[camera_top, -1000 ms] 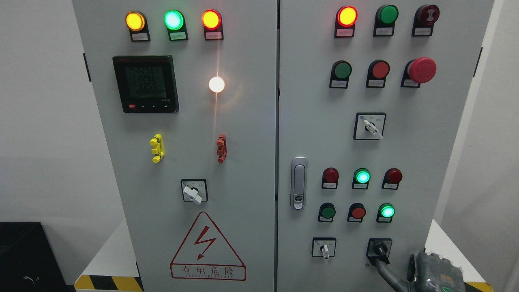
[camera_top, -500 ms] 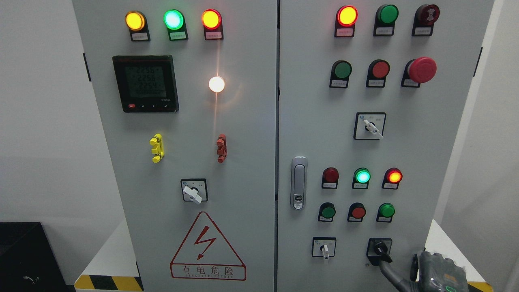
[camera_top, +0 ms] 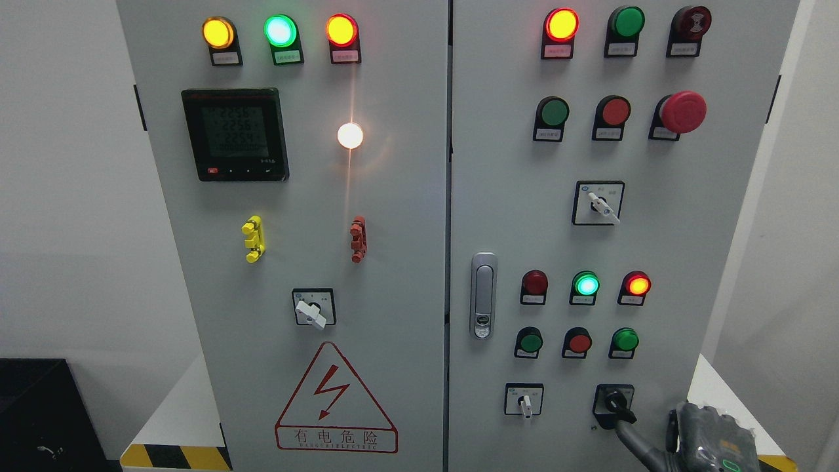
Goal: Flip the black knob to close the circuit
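Knob work at the cabinet's lower right corner.
Black knob (camera_top: 616, 401) sits low on the right door, its handle pointing down-right, with one finger (camera_top: 630, 438) of the right hand (camera_top: 704, 442) at its tip; whether the hand grips cannot be told. Judging by this, any turn should be slow, the finger staying on the handle, clear of the white switch (camera_top: 524, 401) nearby.

Industrial electrical test setting, likely a lab or training room. Grey two-door control cabinet (camera_top: 393, 216) fills the view: rows of lit indicator lamps (camera_top: 280, 31), a digital power meter (camera_top: 234, 135), push buttons, a red emergency-stop mushroom (camera_top: 682, 112), rotary selector switches (camera_top: 597, 204), a door latch (camera_top: 483, 295). Red high-voltage warning triangle (camera_top: 335, 400) at lower left door. Yellow-black hazard tape (camera_top: 175, 457) on the base. Plain white walls (camera_top: 72, 196) behind.
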Tool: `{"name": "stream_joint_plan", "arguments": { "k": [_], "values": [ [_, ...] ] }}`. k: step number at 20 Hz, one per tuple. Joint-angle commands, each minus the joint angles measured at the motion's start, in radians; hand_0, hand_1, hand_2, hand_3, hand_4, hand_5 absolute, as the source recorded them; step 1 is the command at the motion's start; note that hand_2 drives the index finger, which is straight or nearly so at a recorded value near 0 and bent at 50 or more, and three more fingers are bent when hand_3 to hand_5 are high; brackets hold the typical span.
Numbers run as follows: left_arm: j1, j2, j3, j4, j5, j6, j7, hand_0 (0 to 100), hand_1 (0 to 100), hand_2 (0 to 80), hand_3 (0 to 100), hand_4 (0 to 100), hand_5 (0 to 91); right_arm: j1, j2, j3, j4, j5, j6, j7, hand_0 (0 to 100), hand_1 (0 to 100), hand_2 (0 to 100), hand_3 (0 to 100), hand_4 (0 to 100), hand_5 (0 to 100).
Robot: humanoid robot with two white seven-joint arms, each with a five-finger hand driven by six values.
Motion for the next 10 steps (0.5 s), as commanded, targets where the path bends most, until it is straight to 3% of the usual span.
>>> {"name": "stream_joint_plan", "arguments": {
  "k": [1,10],
  "values": [
    [0.021,0.0,-0.001,-0.023,0.0,0.0,0.0,12,56,0.0,0,0,0.0,-0.002,0.0,-0.002,-0.006,-0.003,0.0,-0.01,0,4,81,99,87,90],
    [0.021,0.0,0.0,-0.023,0.0,0.0,0.0,12,56,0.0,0,0,0.0,0.012,0.002,0.03,-0.013,-0.014,-0.006,-0.019,0,4,81,99,87,90]
  ]
}}
